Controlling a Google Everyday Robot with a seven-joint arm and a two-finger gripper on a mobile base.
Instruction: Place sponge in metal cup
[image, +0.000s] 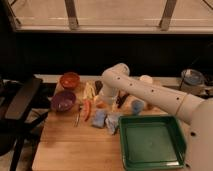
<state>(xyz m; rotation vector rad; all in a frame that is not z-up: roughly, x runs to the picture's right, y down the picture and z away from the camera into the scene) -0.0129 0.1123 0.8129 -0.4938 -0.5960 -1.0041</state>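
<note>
Two bluish lumps sit near the board's middle, left of the tray (152, 165); I take the left one as the sponge (99, 118), long axis roughly front-to-back. Gripper (106, 99) hangs just behind it and a touch right, beside the carrot (87, 110), so the reach is short and toward the camera; can't tell if it's open or closed. Cup I can't pick out, possibly hidden behind the forearm, right of the gripper.

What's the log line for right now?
phase: pre-grasp | gripper: low over table, just behind sponge | sponge: lying on table, not lifted | green tray: right of sponge
</note>
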